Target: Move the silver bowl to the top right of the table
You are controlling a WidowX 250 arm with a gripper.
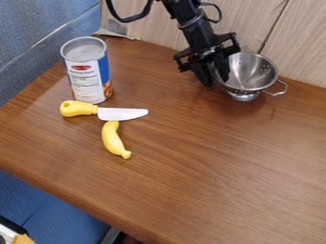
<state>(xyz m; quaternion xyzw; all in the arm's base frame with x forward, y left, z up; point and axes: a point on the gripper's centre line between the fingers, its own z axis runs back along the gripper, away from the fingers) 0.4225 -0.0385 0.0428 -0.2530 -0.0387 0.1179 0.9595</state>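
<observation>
The black gripper (pixel 215 77) hangs at the upper right of the camera view, low over the table and against the left side of the silver bowl (pixel 250 75). This bowl is a metal colander with small holes, a round foot and a wire handle on its right. Its left rim and whatever is on that side are hidden behind the gripper. The bowl's foot appears to rest on the wooden table (pixel 210 162), near the back edge.
A tall can (pixel 87 76) stands at the back left. In front of it lies a toy knife (pixel 121 113) with a yellow handle, its blade pointing right. A yellow toy banana (pixel 113 138) lies just below the blade. A wood-panel wall (pixel 299 43) rises behind the bowl.
</observation>
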